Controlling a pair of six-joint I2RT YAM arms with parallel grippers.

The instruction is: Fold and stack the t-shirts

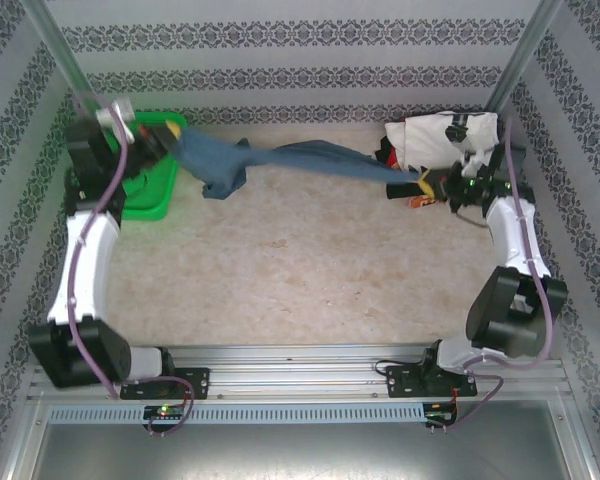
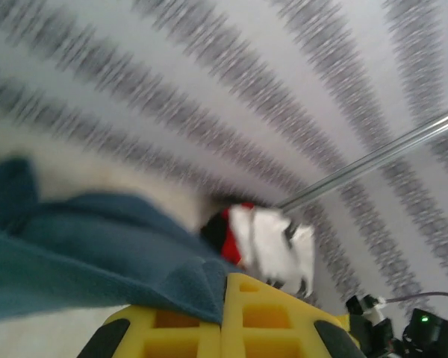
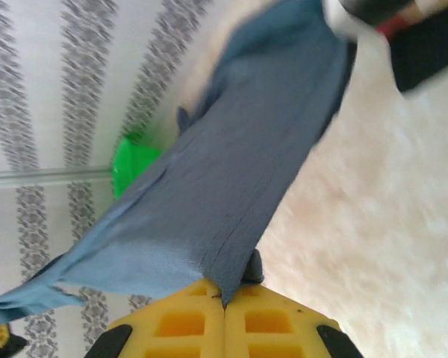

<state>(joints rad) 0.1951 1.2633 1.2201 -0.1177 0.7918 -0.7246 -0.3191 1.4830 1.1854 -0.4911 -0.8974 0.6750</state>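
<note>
While the plain slate-blue short-sleeved cloth t-shirt (image 1: 280, 160) hangs stretched across the far part of the pale fuzzy worktop (image 1: 300, 270), each arm holds one end of it. The left pincer (image 1: 165, 140) sits at the far left, just above the green plastic mesh basket (image 1: 150, 195). In the left wrist view its yellow fingers (image 2: 284, 317) are pressed together on a corner of the blue cloth. The right pincer (image 1: 420, 182) is at the far right. Its yellow fingers (image 3: 280, 324), seen from the right wrist, are likewise pressed together, pinching a seamed edge of the same shirt.

Between the two the fabric runs as a twisted band. It is wider and bunched near the left arm, where a loose fold sags toward the worktop beside the basket. Whether that fold touches the surface cannot be told.

Just beyond the right pincer, in the far right corner, lies a heap of other shirts. A white t-shirt with dark print (image 1: 440, 132) is on top, with a red cloth (image 2: 228, 242) and a black one (image 2: 213, 231) showing at the heap's edge nearest the blue shirt. The blue shirt's right end passes close beside this heap.
</note>
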